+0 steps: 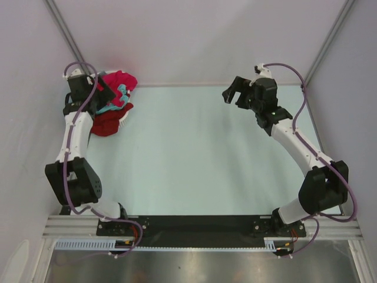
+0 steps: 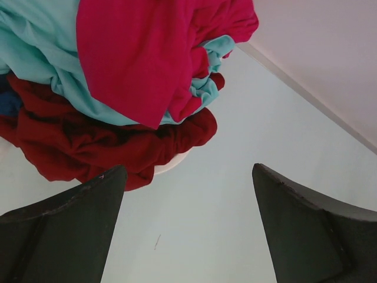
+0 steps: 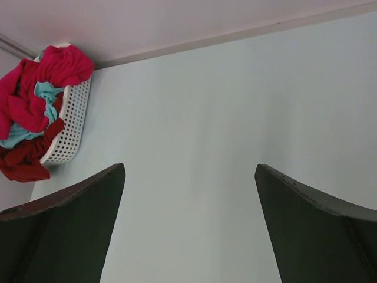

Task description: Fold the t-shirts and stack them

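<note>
Crumpled soft cloth t-shirts (image 2: 126, 65) (crimson-pink, teal, maroon) heaped in white perforated plastic basket (image 3: 72, 121), far-left corner, just ahead of left gripper (image 2: 188, 168); jaws wide apart, arm stretched fwd. Right gripper (image 3: 189, 166) raised far right, jaws apart, well away.

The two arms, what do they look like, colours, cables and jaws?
The left arm and right arm match: white link shells between black joint housings, with a purple cable looping along each from base to wrist. The jaws are matte black, broad and tapering, with no markings visible.
</note>
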Controlling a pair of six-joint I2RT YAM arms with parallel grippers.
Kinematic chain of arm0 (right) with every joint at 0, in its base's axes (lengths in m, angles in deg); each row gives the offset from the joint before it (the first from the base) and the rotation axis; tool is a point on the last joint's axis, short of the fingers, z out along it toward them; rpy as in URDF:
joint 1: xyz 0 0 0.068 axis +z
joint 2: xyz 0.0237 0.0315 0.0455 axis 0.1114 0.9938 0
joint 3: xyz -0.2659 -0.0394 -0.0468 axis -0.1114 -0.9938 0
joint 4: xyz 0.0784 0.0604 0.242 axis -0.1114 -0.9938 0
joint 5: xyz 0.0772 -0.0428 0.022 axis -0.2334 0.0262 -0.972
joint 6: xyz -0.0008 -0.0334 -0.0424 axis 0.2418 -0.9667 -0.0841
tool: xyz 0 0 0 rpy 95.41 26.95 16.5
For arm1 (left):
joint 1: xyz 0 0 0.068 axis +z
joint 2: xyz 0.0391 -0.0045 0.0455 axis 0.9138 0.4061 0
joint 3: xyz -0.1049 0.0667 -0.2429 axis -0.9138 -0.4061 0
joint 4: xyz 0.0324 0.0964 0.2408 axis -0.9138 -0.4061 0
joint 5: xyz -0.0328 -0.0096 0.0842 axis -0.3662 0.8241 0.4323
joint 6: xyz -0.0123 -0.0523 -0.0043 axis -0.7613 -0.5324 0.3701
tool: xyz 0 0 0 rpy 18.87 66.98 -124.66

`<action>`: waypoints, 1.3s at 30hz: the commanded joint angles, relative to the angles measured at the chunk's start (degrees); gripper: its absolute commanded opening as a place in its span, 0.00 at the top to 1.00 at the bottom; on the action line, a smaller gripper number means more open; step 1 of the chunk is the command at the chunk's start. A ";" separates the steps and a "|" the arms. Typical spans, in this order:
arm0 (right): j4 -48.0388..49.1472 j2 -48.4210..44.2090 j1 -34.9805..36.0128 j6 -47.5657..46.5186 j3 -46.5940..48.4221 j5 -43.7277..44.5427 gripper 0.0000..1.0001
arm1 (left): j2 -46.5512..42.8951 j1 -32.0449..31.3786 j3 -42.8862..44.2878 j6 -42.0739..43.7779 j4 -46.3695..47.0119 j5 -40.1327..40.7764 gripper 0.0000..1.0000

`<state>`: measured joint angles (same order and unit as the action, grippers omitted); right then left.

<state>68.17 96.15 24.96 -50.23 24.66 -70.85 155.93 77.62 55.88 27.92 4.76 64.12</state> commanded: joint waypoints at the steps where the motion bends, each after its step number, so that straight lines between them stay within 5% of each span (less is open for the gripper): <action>1: 1.30 -0.06 -0.11 0.32 0.96 -3.44 0.00 | 2.13 0.64 3.63 -2.04 2.49 -0.55 0.05; 21: 0.07 -1.56 -2.30 -0.38 -2.39 -5.64 0.00 | 9.69 1.17 5.57 -9.07 7.51 13.32 0.09; 39: -1.86 -3.84 -5.65 -1.43 -3.18 -7.05 0.00 | 18.47 1.17 10.05 -11.10 12.60 10.97 0.16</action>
<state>66.91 94.93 19.81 -50.50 22.05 -77.38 173.11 78.34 62.31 17.37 14.64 75.01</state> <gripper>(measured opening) 0.994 0.862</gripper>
